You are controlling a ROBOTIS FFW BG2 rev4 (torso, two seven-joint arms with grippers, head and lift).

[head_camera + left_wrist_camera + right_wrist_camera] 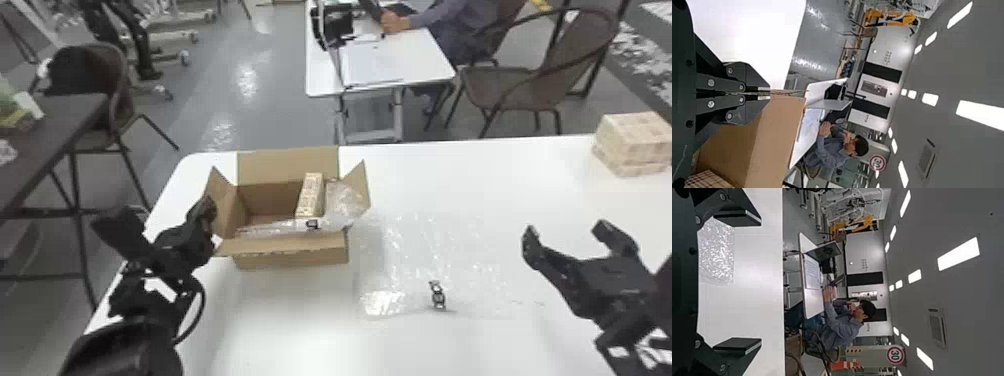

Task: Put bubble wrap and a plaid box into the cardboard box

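The open cardboard box sits at the table's left side, flaps spread. Inside it a plaid box stands at the right, beside crumpled bubble wrap that also stretches along the front. My left gripper is at the box's left flap; in the left wrist view the gripper is closed on the thin edge of the cardboard. Over the table's right side, my right gripper stands open and holds nothing; its spread fingers flank a bare gap in the right wrist view, where the gripper shows too.
A flat sheet of bubble wrap lies on the table between the cardboard box and the right gripper. More plaid boxes are stacked at the back right corner. A second table and chairs stand beyond the far edge.
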